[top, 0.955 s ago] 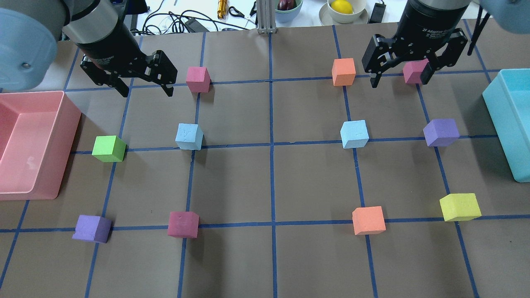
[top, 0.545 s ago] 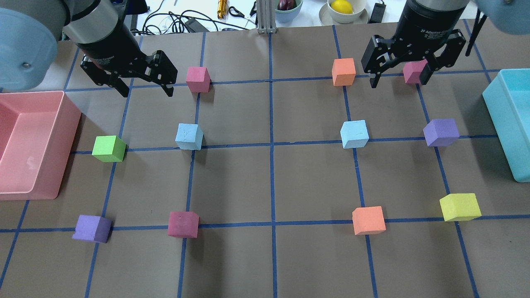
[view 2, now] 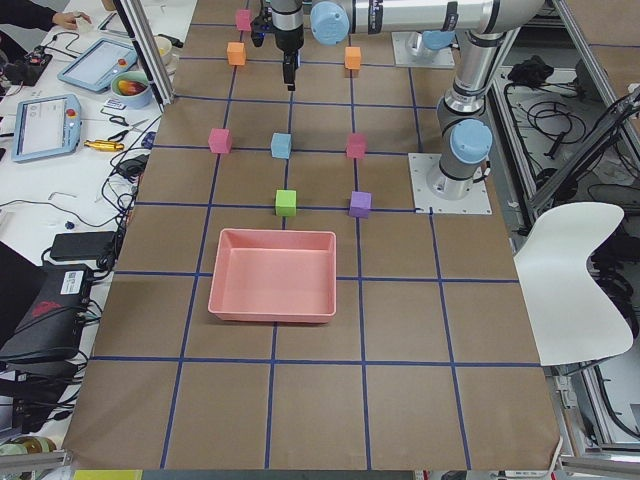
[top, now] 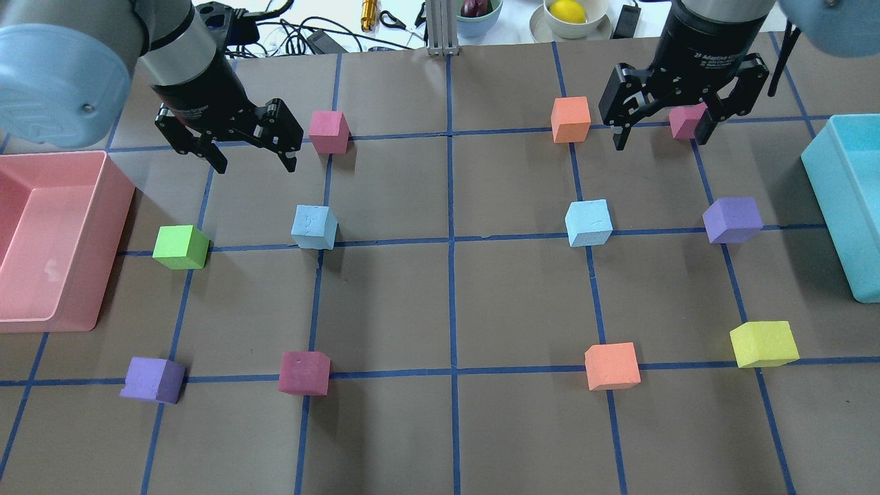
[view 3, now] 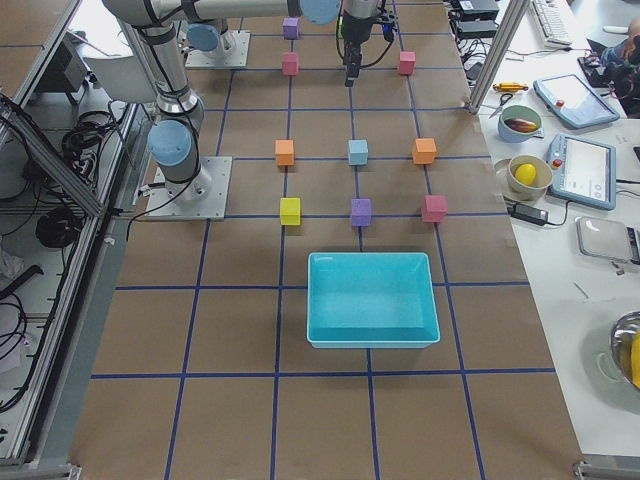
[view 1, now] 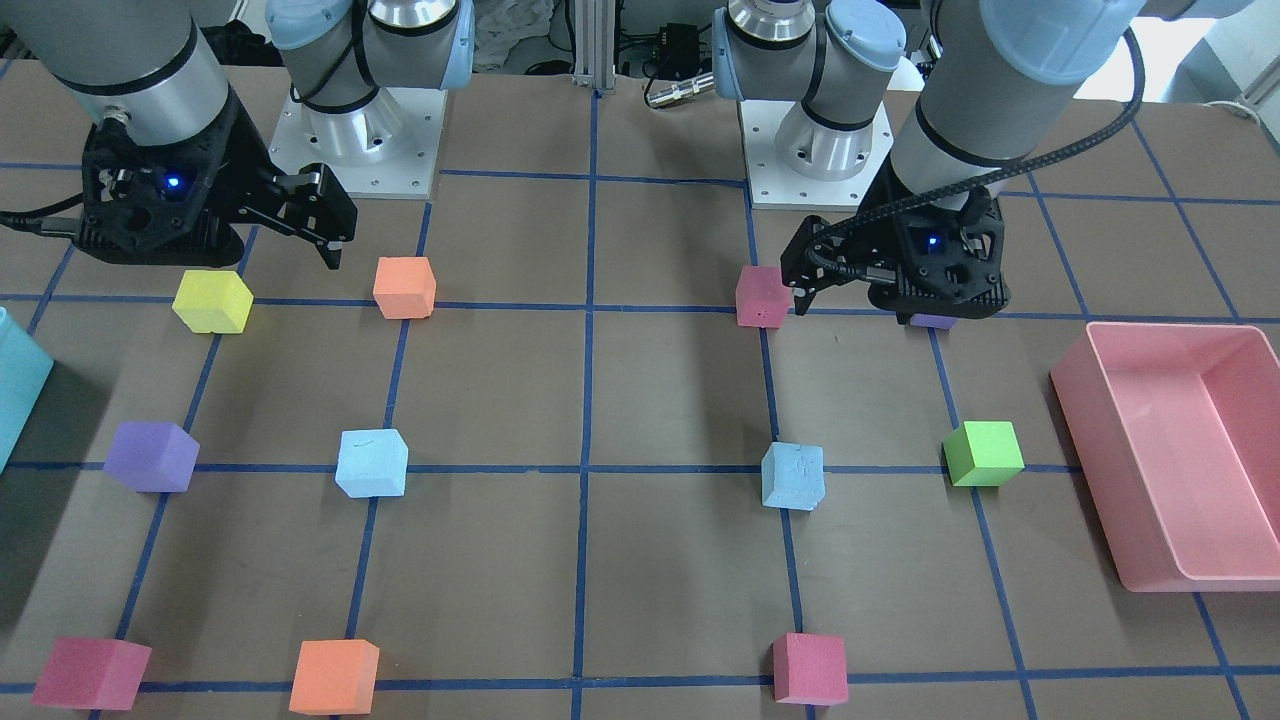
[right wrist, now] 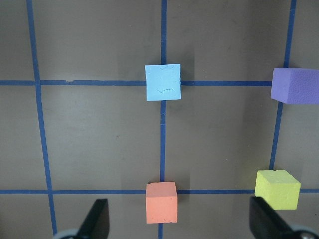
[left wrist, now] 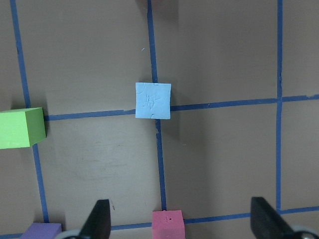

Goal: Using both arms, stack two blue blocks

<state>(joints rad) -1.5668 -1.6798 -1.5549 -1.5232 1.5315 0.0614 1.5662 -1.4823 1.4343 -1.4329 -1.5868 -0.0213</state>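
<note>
Two pale blue blocks sit apart on the table, each on a blue tape line: the left one (top: 314, 227) and the right one (top: 588, 222). My left gripper (top: 256, 165) is open and empty, hovering behind and to the left of the left blue block, which shows in the left wrist view (left wrist: 153, 100) ahead of the fingers. My right gripper (top: 661, 141) is open and empty, hovering behind and to the right of the right blue block, which shows in the right wrist view (right wrist: 163, 82). Neither gripper touches a block.
A pink bin (top: 103, 240) stands at the left edge and a teal bin (top: 845, 206) at the right. Other cubes lie around: pink (top: 328, 131), green (top: 180, 247), orange (top: 570, 119), purple (top: 732, 220), crimson (top: 304, 372), orange (top: 612, 366), yellow (top: 763, 344).
My left gripper has moved a little to the right and nearer the left blue block. My right gripper has barely shifted. Both stay open; no block has moved.
</note>
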